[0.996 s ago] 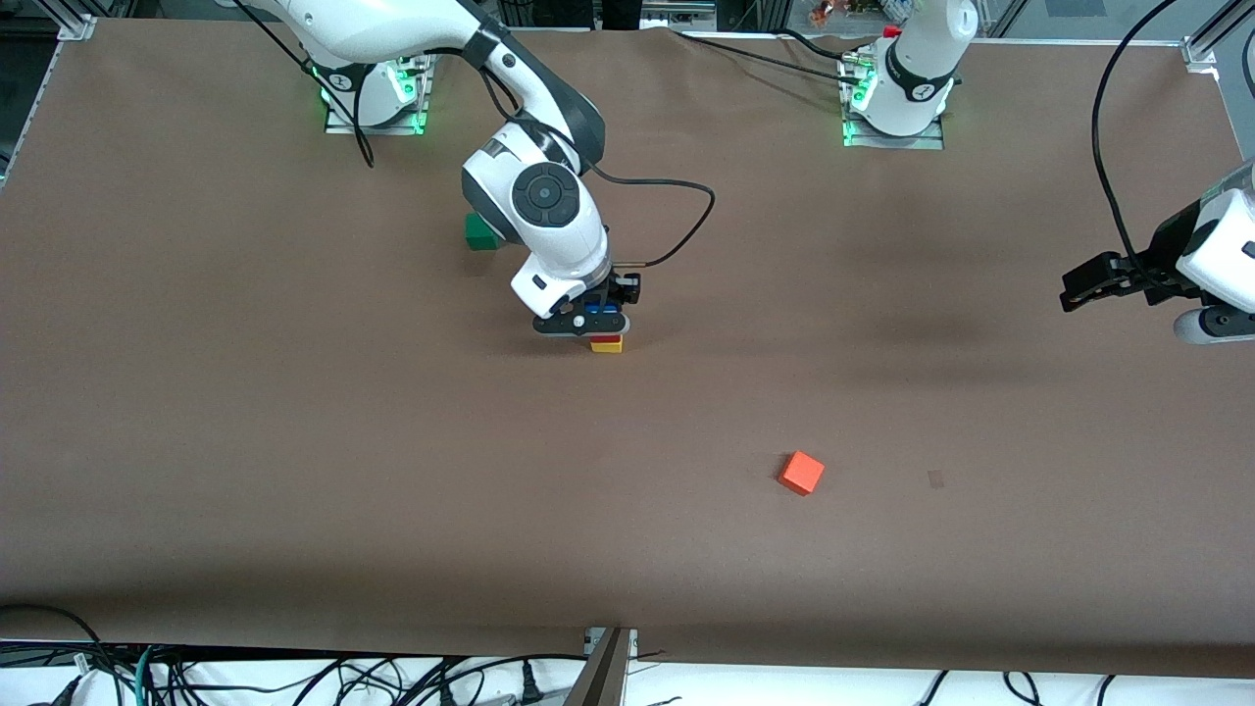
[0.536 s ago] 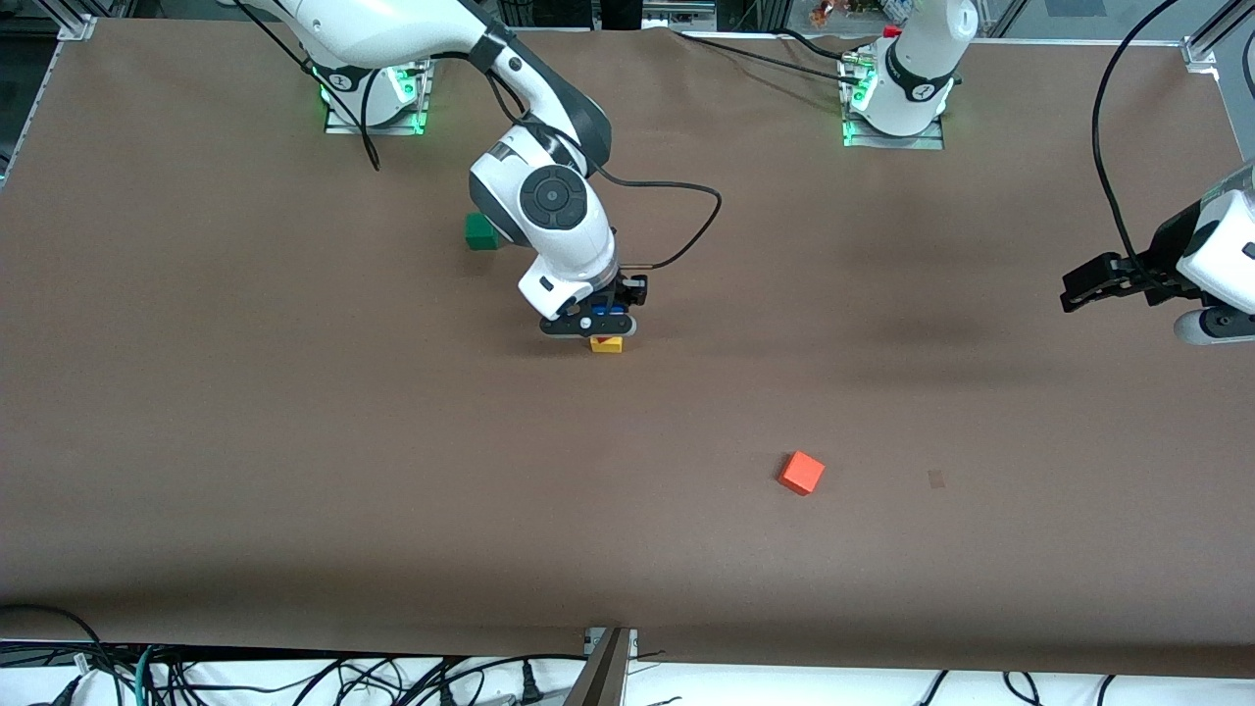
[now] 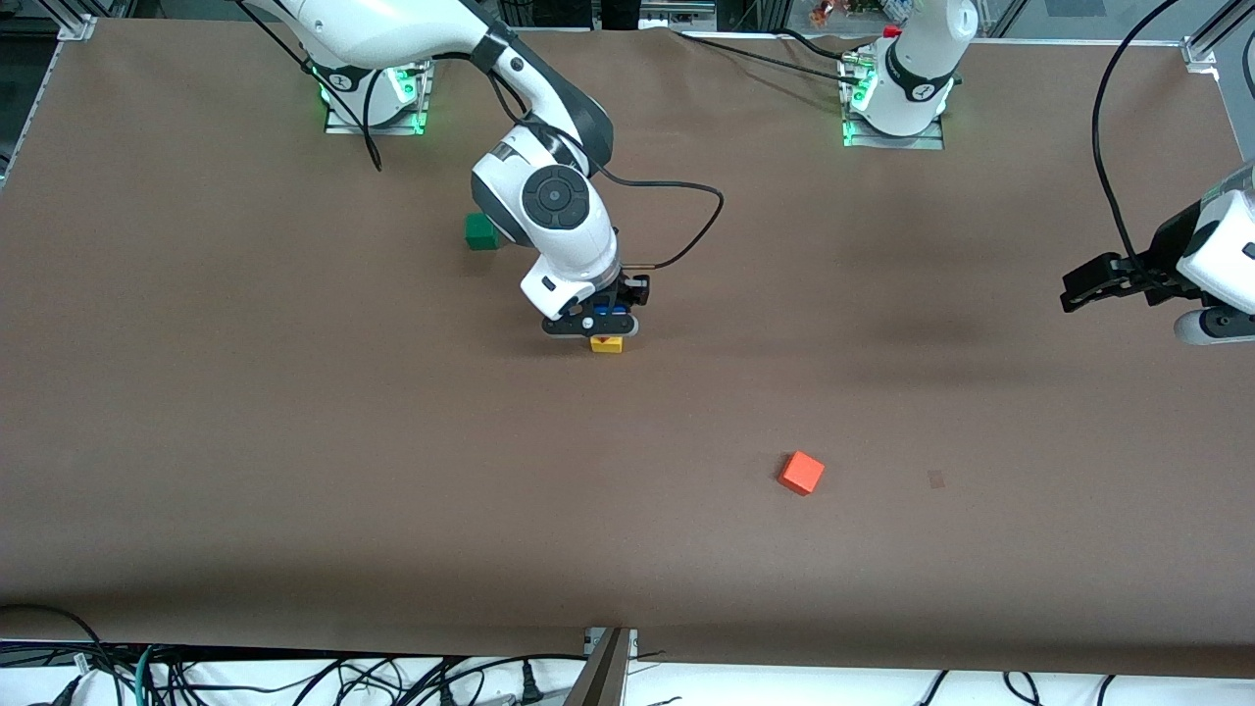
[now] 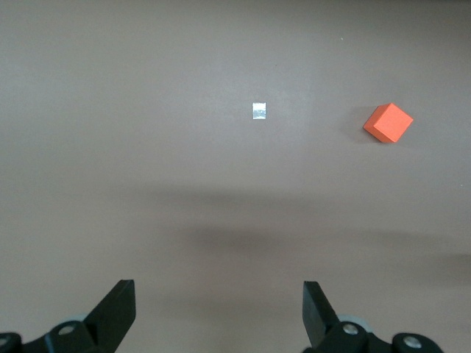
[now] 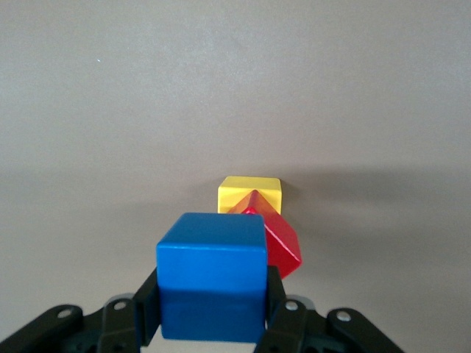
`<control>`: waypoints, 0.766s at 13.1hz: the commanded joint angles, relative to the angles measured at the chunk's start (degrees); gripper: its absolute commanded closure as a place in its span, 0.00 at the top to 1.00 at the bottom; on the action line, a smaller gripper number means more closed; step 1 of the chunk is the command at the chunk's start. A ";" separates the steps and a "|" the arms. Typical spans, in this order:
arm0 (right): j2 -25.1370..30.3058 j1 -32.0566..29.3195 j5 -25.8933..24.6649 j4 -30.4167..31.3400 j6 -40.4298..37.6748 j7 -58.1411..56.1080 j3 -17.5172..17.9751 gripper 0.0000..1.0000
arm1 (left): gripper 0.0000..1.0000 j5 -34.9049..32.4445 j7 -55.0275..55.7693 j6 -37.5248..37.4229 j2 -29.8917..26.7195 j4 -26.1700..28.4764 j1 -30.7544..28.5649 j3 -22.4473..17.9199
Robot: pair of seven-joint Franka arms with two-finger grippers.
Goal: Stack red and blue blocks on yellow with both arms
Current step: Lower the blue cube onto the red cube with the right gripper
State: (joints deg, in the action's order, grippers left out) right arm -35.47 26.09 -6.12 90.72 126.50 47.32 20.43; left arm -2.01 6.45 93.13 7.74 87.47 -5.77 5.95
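The yellow cube (image 3: pixel 606 345) sits near the table's middle with the red cube (image 3: pixel 610 339) on it, turned askew; both show in the right wrist view, yellow cube (image 5: pixel 249 193) under the red cube (image 5: pixel 280 246). My right gripper (image 3: pixel 600 321) is shut on the blue cube (image 5: pixel 212 276) and holds it just over the red cube. The blue cube is mostly hidden by the gripper in the front view. My left gripper (image 3: pixel 1079 289) is open and empty, waiting in the air at the left arm's end of the table; its fingertips (image 4: pixel 118 309) stand wide apart.
An orange cube (image 3: pixel 802 473) lies nearer the front camera than the stack, also in the left wrist view (image 4: pixel 388 123). A green cube (image 3: pixel 479 231) sits beside the right arm. A small pale mark (image 3: pixel 935 479) is on the brown table cover.
My right gripper with the blue cube has shifted slightly toward the left arm's end, settling over the red and yellow cubes. The left arm has not moved.
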 commanded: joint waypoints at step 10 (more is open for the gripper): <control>-1.00 -0.26 -1.08 -1.51 -1.61 0.75 0.05 0.67 | 1.00 1.58 -1.17 -0.50 0.70 -1.60 -0.47 0.12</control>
State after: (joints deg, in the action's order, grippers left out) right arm -35.47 25.66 -6.42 90.62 126.06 47.21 20.16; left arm -2.01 6.45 93.13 7.74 87.46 -5.77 5.95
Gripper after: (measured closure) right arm 0.441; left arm 0.000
